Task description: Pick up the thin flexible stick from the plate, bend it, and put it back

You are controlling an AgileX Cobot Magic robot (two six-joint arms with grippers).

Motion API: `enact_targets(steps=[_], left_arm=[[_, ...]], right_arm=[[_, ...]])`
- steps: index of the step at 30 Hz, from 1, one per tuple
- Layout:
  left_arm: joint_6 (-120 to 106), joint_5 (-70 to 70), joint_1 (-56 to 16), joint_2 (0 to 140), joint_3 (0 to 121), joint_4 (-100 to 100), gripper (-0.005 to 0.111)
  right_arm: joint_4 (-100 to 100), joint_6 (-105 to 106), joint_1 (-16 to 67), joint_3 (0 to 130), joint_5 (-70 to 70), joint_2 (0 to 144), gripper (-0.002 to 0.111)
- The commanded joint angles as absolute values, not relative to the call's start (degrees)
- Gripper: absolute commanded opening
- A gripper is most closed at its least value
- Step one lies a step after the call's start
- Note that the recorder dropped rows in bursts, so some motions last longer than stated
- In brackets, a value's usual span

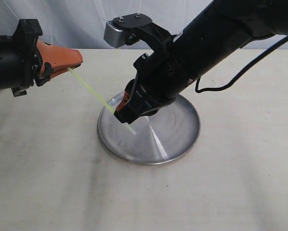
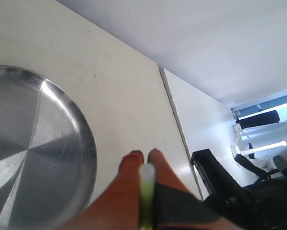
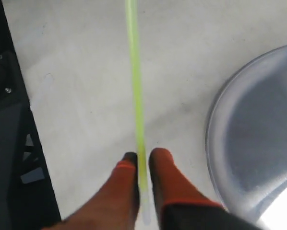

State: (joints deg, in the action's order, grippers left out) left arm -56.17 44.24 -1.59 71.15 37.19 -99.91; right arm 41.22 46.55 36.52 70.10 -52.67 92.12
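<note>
Neon-green and straight, the thin flexible stick [image 1: 88, 88] is up in the air, slanting from outside the plate [image 1: 175, 130] down across its rim! The left gripper [image 1: 72, 66] pinches the upper end, off to the plate's side. The right gripper [image 1: 120, 113] is slightly open around the stick near the lower end above the plate, with a pale tip poking past. Only the exterior view shows the full span. The left wrist view catches just a blurred stub between the orange fingers [image 2: 129, 165], while the right wrist view has the stick running out from its fingers over the table [image 3: 76, 96] beside the plate.

Thin stick [image 3: 135, 96] in jaws of right gripper [image 3: 143, 157]
</note>
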Motion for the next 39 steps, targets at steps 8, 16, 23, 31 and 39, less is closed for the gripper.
enact_targets(steps=[8, 16, 23, 31, 39], left_arm=[[-56.7, 45.4, -1.9, 71.3, 37.4, -99.9, 0.000], [-56.6, 45.4, -1.9, 71.3, 37.4, -99.9, 0.000], [-56.6, 45.6, -1.9, 71.3, 37.4, -99.9, 0.000], [-56.6, 45.7, -2.0, 71.3, 37.4, -99.9, 0.000], [-57.4, 34.8, -10.9, 71.3, 37.4, -99.9, 0.000]], right_arm=[[43.8, 46.3, 36.8, 70.0, -46.7, 91.6, 0.067], [44.5, 46.3, 37.6, 70.0, -45.6, 95.0, 0.067], [45.8, 46.3, 40.4, 70.0, -37.4, 96.3, 0.052], [46.7, 44.8, 40.6, 70.0, -35.5, 96.3, 0.002], [46.8, 41.2, 40.6, 70.0, -35.4, 96.0, -0.001]])
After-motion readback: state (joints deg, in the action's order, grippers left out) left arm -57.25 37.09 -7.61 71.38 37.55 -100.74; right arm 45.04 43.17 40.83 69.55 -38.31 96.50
